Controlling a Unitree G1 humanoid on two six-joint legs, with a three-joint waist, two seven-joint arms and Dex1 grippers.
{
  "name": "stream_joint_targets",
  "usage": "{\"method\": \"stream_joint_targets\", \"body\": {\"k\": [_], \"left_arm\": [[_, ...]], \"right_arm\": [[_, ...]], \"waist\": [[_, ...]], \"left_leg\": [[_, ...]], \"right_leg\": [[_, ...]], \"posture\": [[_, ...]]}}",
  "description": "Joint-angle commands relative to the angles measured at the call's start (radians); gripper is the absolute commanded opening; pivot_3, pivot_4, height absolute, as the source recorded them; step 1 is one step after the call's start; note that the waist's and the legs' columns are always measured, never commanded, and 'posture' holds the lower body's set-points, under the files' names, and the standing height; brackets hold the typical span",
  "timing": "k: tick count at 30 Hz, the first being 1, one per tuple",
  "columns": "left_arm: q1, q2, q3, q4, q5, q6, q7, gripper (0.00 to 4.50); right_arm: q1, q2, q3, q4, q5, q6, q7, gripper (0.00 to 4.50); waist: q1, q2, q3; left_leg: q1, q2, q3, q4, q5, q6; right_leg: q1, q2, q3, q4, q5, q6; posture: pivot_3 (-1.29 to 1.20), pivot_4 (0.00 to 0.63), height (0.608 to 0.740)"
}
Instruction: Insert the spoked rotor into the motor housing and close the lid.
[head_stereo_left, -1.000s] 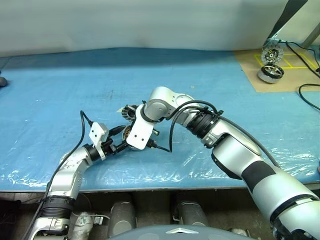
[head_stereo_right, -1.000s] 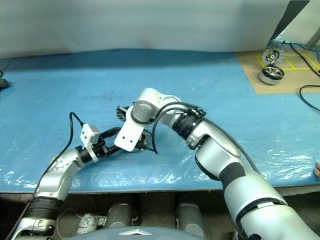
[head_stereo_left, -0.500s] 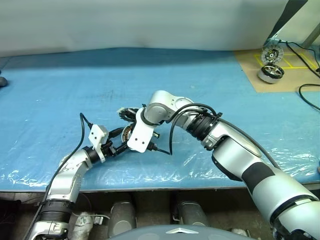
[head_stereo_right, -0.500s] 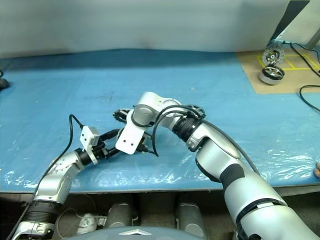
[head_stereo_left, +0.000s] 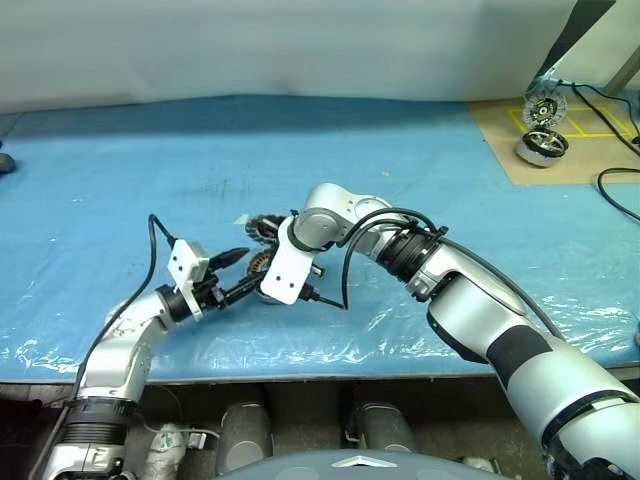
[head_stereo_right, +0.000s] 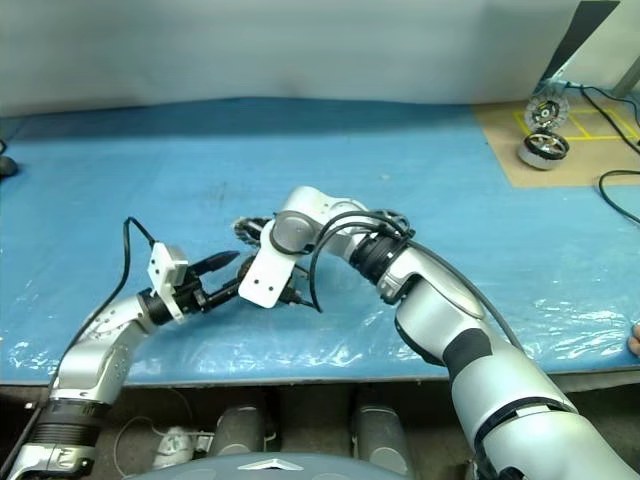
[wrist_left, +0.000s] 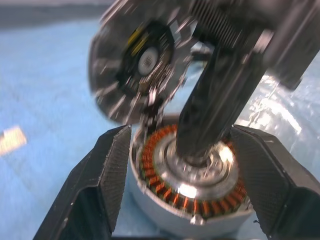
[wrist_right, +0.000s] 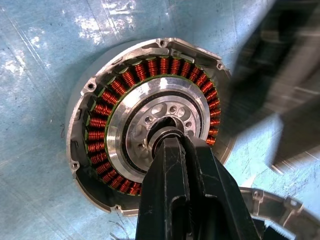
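The motor housing (wrist_right: 100, 125), a short metal drum ringed with copper windings, lies flat on the blue table; it also shows close up in the left wrist view (wrist_left: 190, 200). My right gripper (wrist_right: 172, 142) is shut, pointing steeply down with its tip on the housing's central hub. My left gripper (wrist_left: 181, 132) is open and level, just left of the housing (head_stereo_left: 257, 264), its fingers (wrist_left: 107, 170) flanking the drum. A dark round disc with a pale hub (wrist_left: 137, 70) leans behind the housing. It is too blurred to tell the spoked rotor from the lid.
The blue plastic-covered table (head_stereo_left: 150, 150) runs wide to the left and back. At the far right a tan board (head_stereo_left: 520, 150) carries two other round motors (head_stereo_left: 541, 147). A black cable (head_stereo_left: 612, 195) loops at the right edge. The table's front edge lies close below the arms.
My left gripper has risen a little beside the housing, its fingers still open. The right gripper has stayed shut on the housing's hub.
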Motion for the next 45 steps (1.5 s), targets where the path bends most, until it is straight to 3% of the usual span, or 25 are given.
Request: {"method": "stream_joint_targets", "body": {"k": [1,17,37,40,44,45], "left_arm": [[0.025,0.039,0.023,-0.081,-0.039,0.030,-0.033,3.40],[0.078,0.042,0.015,0.037,0.019,-0.045,-0.048,3.40],[0.062,0.019,0.006,0.043,0.033,-0.049,-0.046,3.40],[0.063,0.015,0.009,0.041,0.031,-0.048,-0.042,3.40],[0.062,0.013,0.010,0.045,0.032,-0.048,-0.041,3.40],[0.061,0.012,0.010,0.046,0.032,-0.048,-0.041,3.40]], "right_arm": [[-0.005,0.008,0.008,-0.008,-0.002,-0.007,-0.006,0.04],[0.006,0.003,0.017,-0.037,-0.012,-0.014,0.001,0.04],[0.046,0.002,0.035,-0.019,0.008,-0.014,0.034,0.04],[0.053,0.003,0.036,-0.009,0.023,-0.033,0.043,0.65],[0.053,0.013,0.022,0.009,0.007,-0.005,0.005,1.90],[0.052,0.014,0.019,0.011,0.009,-0.001,0.007,1.90]], "waist": [[-0.001,0.000,0.000],[0.000,0.000,0.000],[0.002,0.000,0.000],[0.002,0.000,0.000],[0.002,0.000,0.000],[0.002,0.000,0.000]], "left_leg": [[0.000,0.000,0.000,0.000,0.000,0.000],[0.000,0.000,0.000,0.000,0.000,0.000],[0.001,0.000,0.000,0.000,0.000,0.000],[0.001,0.000,0.000,0.000,0.000,0.000],[0.002,0.000,0.000,0.000,0.000,0.000],[0.003,0.000,0.000,0.000,0.000,0.000]], "right_leg": [[0.000,0.000,0.000,0.000,0.000,0.000],[0.000,0.000,0.000,0.000,0.000,0.000],[0.001,0.000,0.000,0.000,0.000,0.000],[0.001,0.000,0.000,0.000,0.000,0.000],[0.002,0.000,0.000,0.000,0.000,0.000],[0.002,0.000,0.000,0.000,0.000,0.000]], "posture": [[0.00,0.150,0.740],[0.00,0.150,0.740],[0.00,0.150,0.740],[0.00,0.150,0.740],[0.00,0.150,0.740],[0.00,0.150,0.740]]}}
